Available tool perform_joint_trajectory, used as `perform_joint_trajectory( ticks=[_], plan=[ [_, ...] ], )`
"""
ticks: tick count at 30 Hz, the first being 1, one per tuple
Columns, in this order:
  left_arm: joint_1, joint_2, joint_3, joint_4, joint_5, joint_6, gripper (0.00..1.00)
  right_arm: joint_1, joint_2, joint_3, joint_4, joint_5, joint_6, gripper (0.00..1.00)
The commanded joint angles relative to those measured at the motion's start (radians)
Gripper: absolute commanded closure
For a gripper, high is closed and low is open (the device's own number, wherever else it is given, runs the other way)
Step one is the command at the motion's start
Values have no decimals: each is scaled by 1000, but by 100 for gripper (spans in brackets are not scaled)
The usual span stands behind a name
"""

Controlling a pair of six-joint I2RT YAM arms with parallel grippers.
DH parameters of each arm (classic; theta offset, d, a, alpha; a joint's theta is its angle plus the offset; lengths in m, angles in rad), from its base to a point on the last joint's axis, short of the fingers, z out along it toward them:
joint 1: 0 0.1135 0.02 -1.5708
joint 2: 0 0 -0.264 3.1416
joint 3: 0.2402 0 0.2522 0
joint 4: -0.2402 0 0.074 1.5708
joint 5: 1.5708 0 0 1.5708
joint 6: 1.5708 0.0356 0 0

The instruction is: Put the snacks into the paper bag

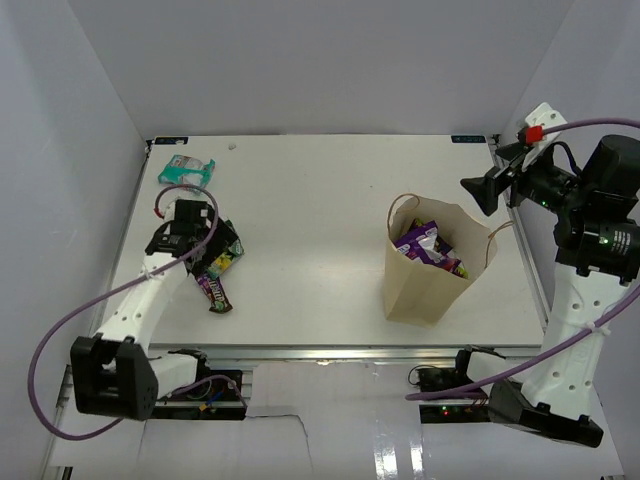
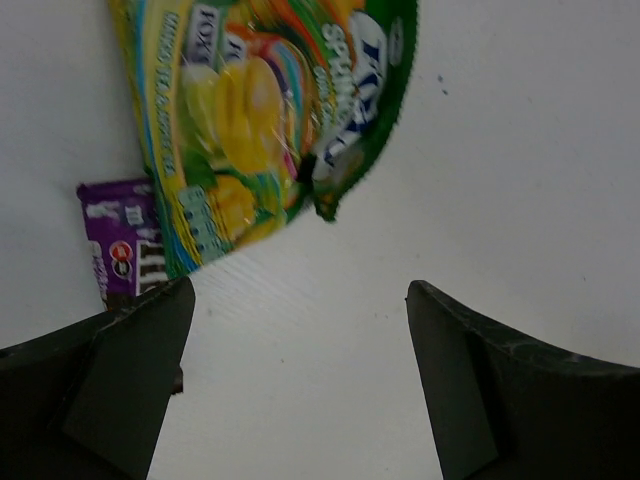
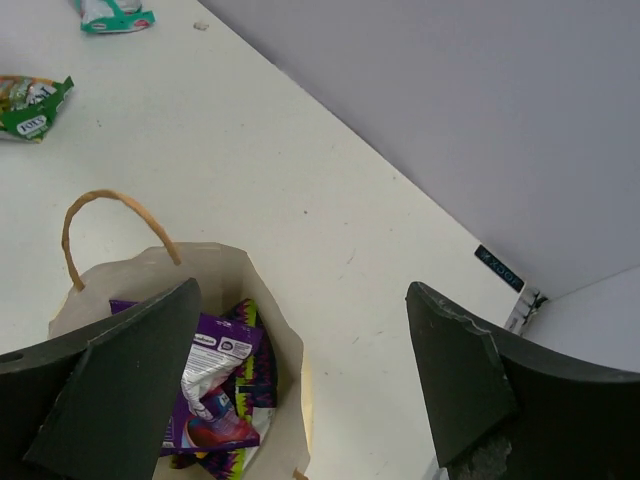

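The tan paper bag (image 1: 428, 275) stands upright right of centre, with a dark-purple chip bag (image 1: 424, 243) inside; both also show in the right wrist view, the bag (image 3: 290, 380) and the chips (image 3: 215, 375). My right gripper (image 1: 484, 192) hangs open and empty, raised beside the bag's far right. My left gripper (image 1: 212, 240) is open and empty, low over the table next to the green-yellow bag (image 2: 260, 120). A small purple bar (image 2: 118, 250) lies beside that bag, partly under my left finger (image 2: 130, 370). A teal-white bag (image 1: 186, 170) lies at the far left.
White walls enclose the table on the left, back and right. The bag's cord handle (image 3: 110, 215) loops up on its left side. The table's front edge and the arm bases run along the bottom of the top view.
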Motion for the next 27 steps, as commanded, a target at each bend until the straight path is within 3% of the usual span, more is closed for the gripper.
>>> perform_joint_trajectory(
  ticks=[1, 6, 10, 11, 13, 14, 16, 17, 21, 27],
  plan=[
    [192, 111, 46, 136, 289, 162, 2, 3, 40, 24, -11, 46, 188, 11],
    [212, 385, 196, 145, 244, 314, 4, 1, 57, -11, -21, 75, 196, 11],
    [212, 511, 250, 134, 231, 403, 15, 0, 43, -48, -11, 90, 194, 11],
    [214, 527, 252, 139, 247, 411, 23, 1, 40, -51, -11, 95, 191, 11],
    [212, 564, 247, 139, 247, 417, 30, 1, 38, -52, -9, 101, 188, 11],
    [212, 570, 243, 139, 245, 425, 40, 1, 37, -51, -9, 101, 188, 10],
    [212, 561, 226, 140, 245, 429, 53, 1, 34, -46, -9, 101, 184, 11],
    [212, 548, 221, 143, 248, 437, 67, 1, 34, -46, -9, 101, 184, 11],
    [212, 463, 223, 185, 314, 468, 95, 1, 31, -40, -6, 87, 188, 10],
    [108, 256, 270, 361, 532, 439, 100, -2, 46, 15, 46, 61, 240, 10]
  ],
)
